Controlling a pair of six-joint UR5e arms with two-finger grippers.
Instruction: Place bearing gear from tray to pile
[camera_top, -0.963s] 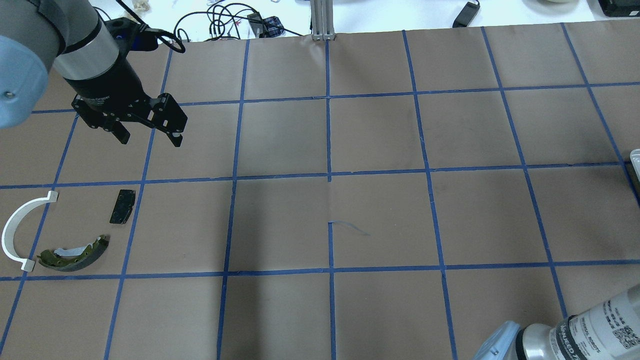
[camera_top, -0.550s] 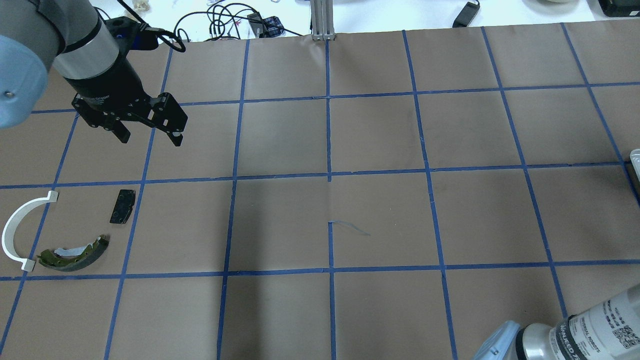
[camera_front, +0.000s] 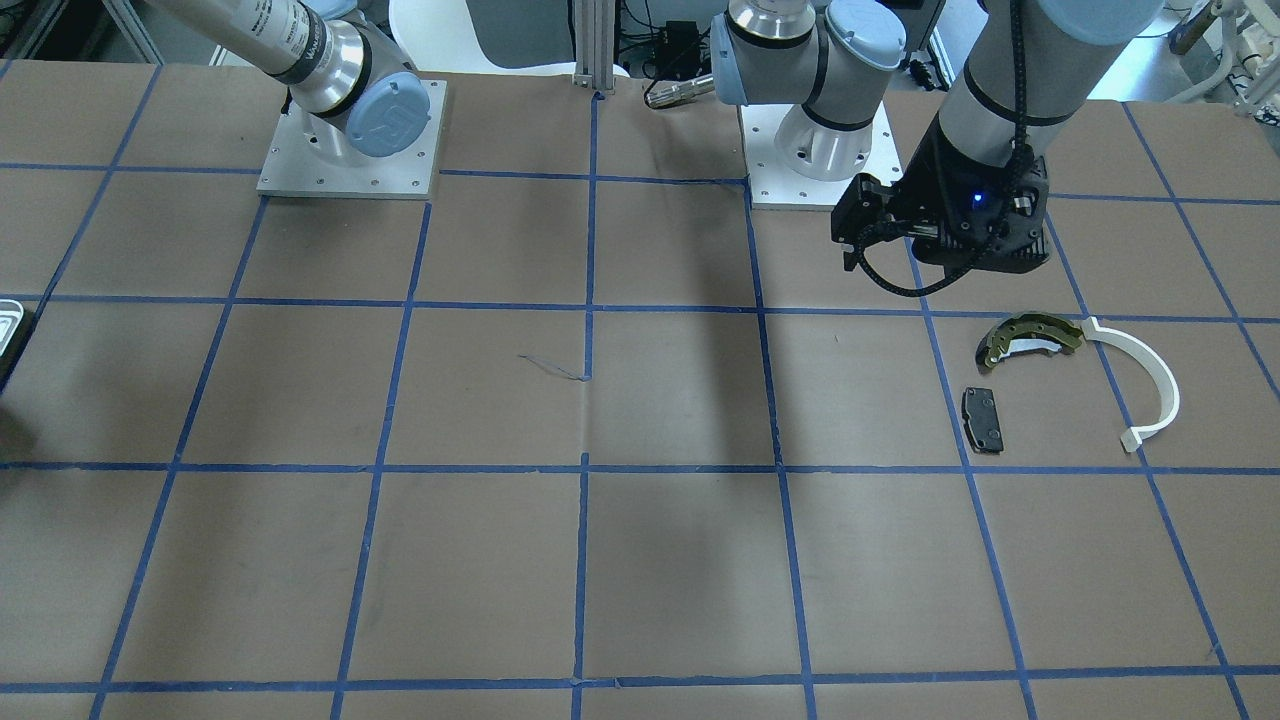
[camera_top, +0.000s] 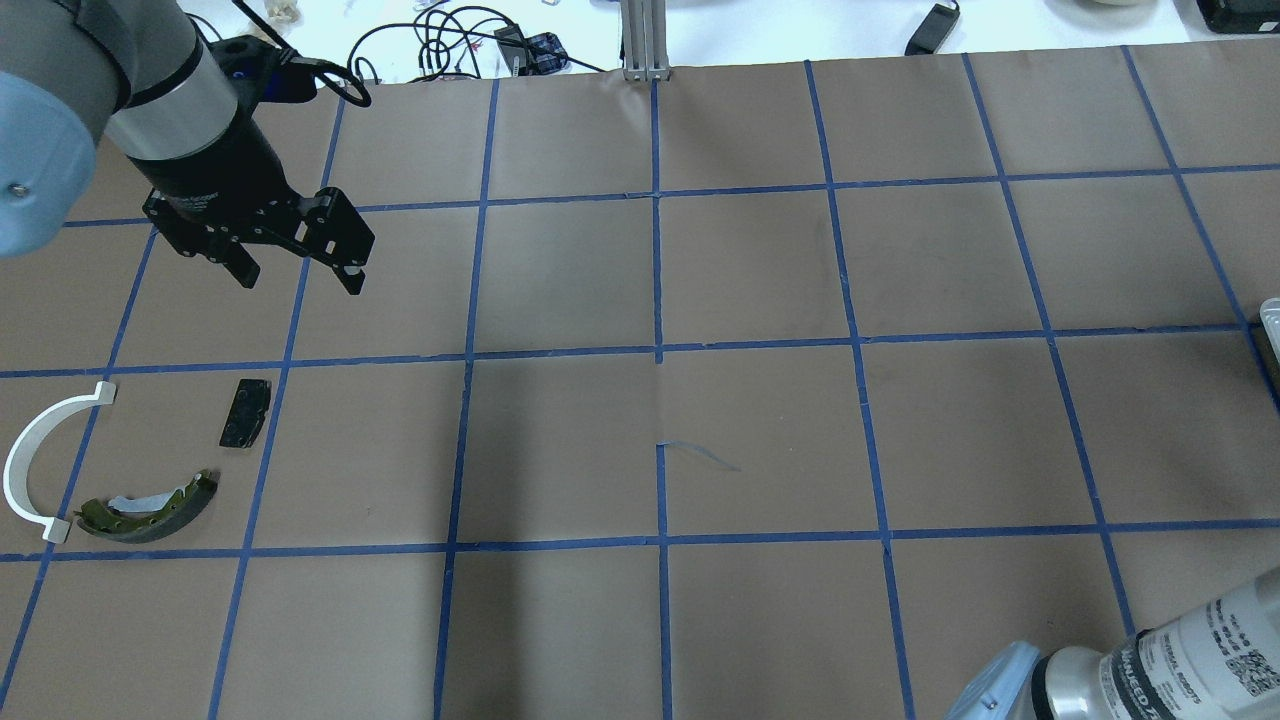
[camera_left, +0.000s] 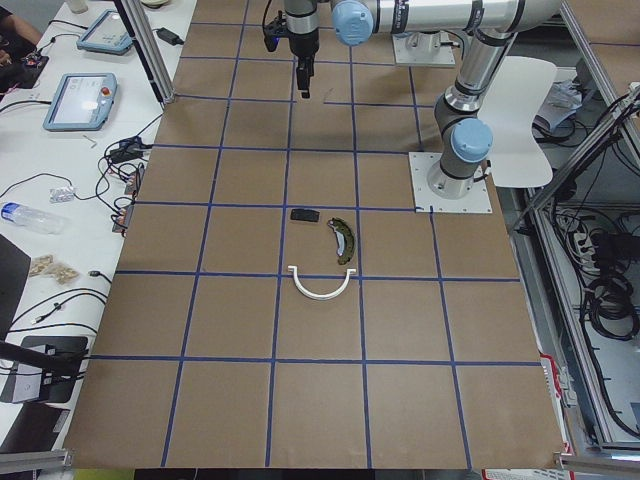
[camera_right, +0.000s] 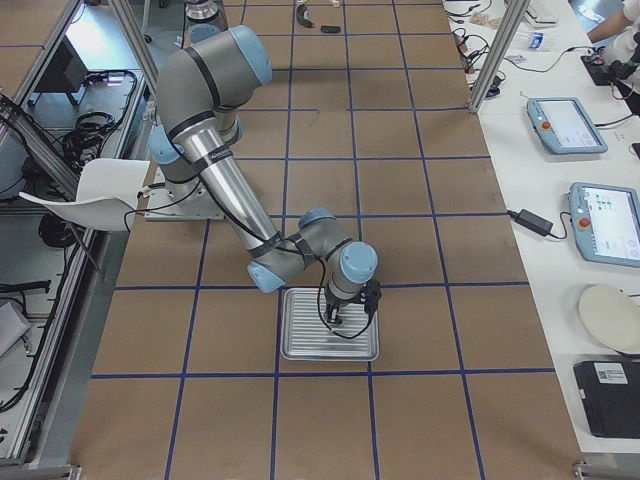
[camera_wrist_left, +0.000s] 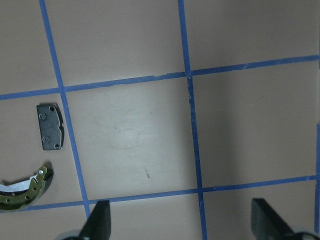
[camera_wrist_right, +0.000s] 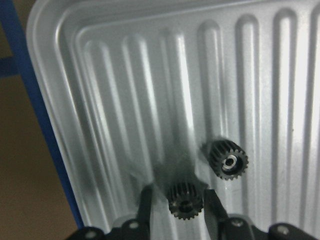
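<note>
Right wrist view: right gripper is closing around one bearing gear over the tray, a second gear at 1 o'clock; overhead view: left gripper wide, empty, pile at 7 o'clock; pick-up step, lift and carry next.

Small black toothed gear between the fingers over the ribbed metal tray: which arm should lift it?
Right. Its gripper brackets the small black toothed gear; the left gripper hangs open, far off.

We see a brown table gridded with blue tape. Below our left gripper lie a black pad, an olive brake shoe and a white arc. Under our right gripper sits the ribbed metal tray.
</note>
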